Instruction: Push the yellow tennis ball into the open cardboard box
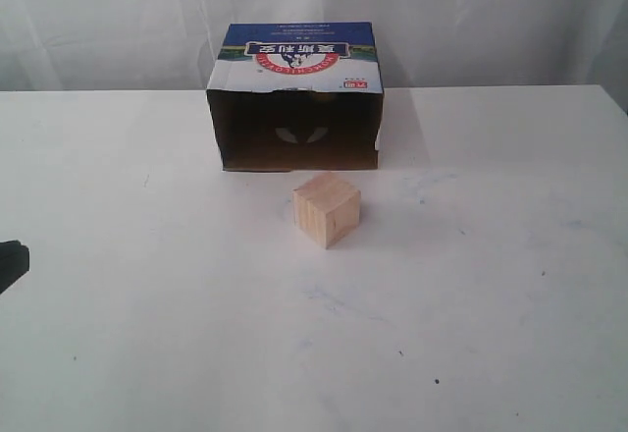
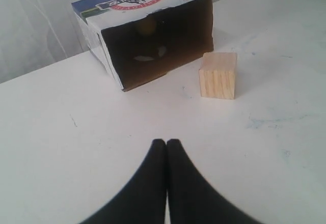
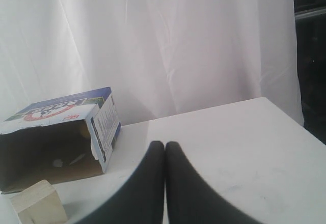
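The open cardboard box lies on its side at the back of the table, its dark opening facing forward. In the left wrist view a dim yellow round shape, the yellow tennis ball, sits deep inside the box near the back wall. The exterior view shows no clear ball. My left gripper is shut and empty, well in front of the box; only a dark piece of it shows at the exterior view's left edge. My right gripper is shut and empty, off to the side of the box.
A pale wooden cube stands just in front of the box opening, slightly right of its middle; both wrist views show this cube. The white table is backed by a white curtain.
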Controlling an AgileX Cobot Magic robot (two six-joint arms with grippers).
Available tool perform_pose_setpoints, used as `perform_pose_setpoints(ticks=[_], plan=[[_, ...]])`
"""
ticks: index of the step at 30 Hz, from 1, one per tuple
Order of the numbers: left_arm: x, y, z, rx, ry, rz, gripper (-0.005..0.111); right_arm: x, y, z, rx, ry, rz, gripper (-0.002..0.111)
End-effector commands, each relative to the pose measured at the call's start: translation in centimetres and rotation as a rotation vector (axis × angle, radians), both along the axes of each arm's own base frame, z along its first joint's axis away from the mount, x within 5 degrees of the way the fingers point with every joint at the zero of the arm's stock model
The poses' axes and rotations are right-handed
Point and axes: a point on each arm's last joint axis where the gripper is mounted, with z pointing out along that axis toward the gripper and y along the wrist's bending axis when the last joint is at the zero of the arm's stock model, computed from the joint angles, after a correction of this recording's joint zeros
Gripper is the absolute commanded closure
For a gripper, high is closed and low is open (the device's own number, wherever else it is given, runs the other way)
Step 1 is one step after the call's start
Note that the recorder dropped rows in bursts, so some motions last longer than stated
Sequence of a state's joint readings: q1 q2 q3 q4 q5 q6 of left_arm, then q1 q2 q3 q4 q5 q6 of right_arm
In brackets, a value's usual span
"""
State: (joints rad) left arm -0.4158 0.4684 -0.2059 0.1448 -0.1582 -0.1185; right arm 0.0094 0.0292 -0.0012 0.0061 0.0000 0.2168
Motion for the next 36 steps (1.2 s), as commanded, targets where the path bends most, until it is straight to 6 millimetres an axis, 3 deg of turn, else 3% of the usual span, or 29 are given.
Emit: perform_pose_setpoints(ticks=[1, 14, 27, 36], plan=[[-0.8, 0.3, -0.6, -0.024, -0.024, -0.004, 0.107, 0.0, 0.0, 0.0, 0.005, -0.009, 0.000, 0.108], [-1.8, 0.7, -4.2, -0.094, 0.024, 0.015, 0.107, 0.0, 0.0, 0.0, 0.005, -0.009, 0.000, 0.108], [-2.7, 1.1, -4.4, -0.126, -0.045, 0.011, 0.107, 0.0, 0.0, 0.0, 0.005, -0.009, 0.000, 0.108], [-3.9, 1.6, -5.6, -0.081, 0.055, 0.010, 0.107, 0.0, 0.0, 0.0, 0.005, -0.009, 0.000, 0.108]])
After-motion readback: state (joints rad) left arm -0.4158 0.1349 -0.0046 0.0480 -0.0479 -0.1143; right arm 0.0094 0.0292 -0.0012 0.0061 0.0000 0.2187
